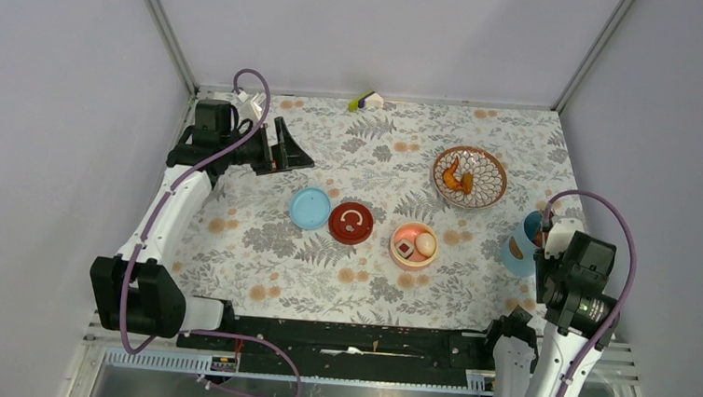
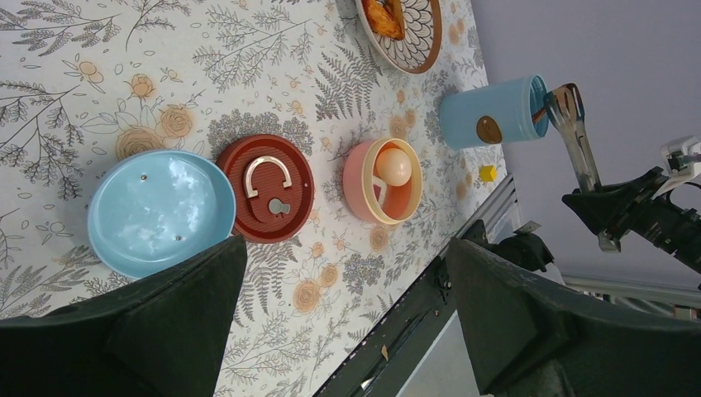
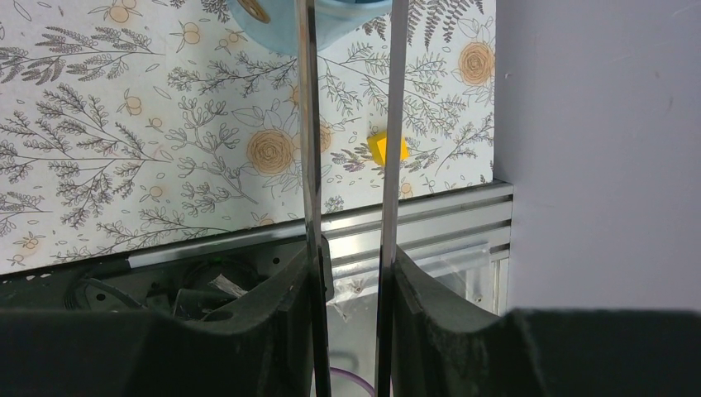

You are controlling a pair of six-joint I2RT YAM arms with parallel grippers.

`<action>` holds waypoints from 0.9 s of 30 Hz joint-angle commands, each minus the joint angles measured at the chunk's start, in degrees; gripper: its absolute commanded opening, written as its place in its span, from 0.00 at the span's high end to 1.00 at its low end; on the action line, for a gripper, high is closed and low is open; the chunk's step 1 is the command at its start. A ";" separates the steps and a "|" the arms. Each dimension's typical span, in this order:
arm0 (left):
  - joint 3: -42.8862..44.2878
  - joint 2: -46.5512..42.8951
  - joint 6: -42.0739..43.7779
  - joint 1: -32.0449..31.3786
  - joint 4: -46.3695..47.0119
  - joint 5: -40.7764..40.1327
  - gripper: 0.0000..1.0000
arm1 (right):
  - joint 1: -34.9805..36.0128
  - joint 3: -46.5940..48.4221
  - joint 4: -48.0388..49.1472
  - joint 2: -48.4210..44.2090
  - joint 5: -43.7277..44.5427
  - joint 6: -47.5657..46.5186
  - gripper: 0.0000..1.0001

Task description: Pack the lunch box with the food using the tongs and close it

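At the right edge of the flowered tablecloth (image 1: 260, 248), the right gripper (image 3: 351, 266) is clamped on the handle end of the tongs (image 3: 307, 124), one slim metal arm against each finger. The tong tips sit at the mouth of the light-blue shell (image 2: 488, 107), which stands upright near the right wall. A sliver of orange-red shows at the shell's rim beside the tips, but I cannot tell whether the tongs hold it. A small yellow block (image 3: 387, 149) lies on the cloth just near of the shell.

Left of the shell, towards the middle of the table, the salmon-pink bowl (image 1: 398, 256) stands open. It holds a white egg (image 1: 426, 244) and a dark red chunk (image 1: 405, 249) side by side. Further left are a red-brown lid (image 1: 352, 223) with a metal loop handle and the light-blue disc (image 1: 310, 208), the two close together, possibly touching at their edges.

Beyond the bowl, far and to the right, the patterned dish (image 1: 490, 191) carries orange food pieces (image 1: 457, 178).

Far to the left, the left gripper (image 1: 288, 149) hangs above the cloth with its jaws spread wide and nothing between them, well apart from the lunch box parts.
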 commanded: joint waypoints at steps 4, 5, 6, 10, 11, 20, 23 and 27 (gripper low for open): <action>1.36 0.01 0.16 0.32 2.93 2.49 0.01 | -0.82 0.38 0.57 -0.28 0.23 0.62 0.61; 1.41 -0.01 0.17 0.32 2.92 2.54 0.01 | -0.87 0.39 0.56 -0.21 0.16 0.58 0.59; 1.44 -0.05 0.18 0.32 2.93 2.56 0.01 | -0.94 0.39 0.61 -0.21 0.07 0.57 0.57; 1.41 -0.18 0.18 0.32 2.93 2.80 0.01 | -1.01 0.51 0.69 -0.09 -0.19 0.66 0.53; 1.31 -0.25 0.25 0.32 3.00 2.88 0.01 | -1.02 0.63 0.64 -0.01 -0.36 0.66 0.53; 1.30 -0.52 0.28 0.32 2.93 2.90 0.01 | -1.05 3.73 1.26 3.20 -4.76 -0.32 0.53; 1.14 -0.58 0.27 0.32 2.93 2.80 0.01 | -1.05 5.96 2.19 6.57 -7.84 -1.22 0.53; 0.74 -0.92 0.31 0.32 3.28 2.47 0.01 | -1.00 10.69 3.61 12.97 -12.73 -1.25 0.53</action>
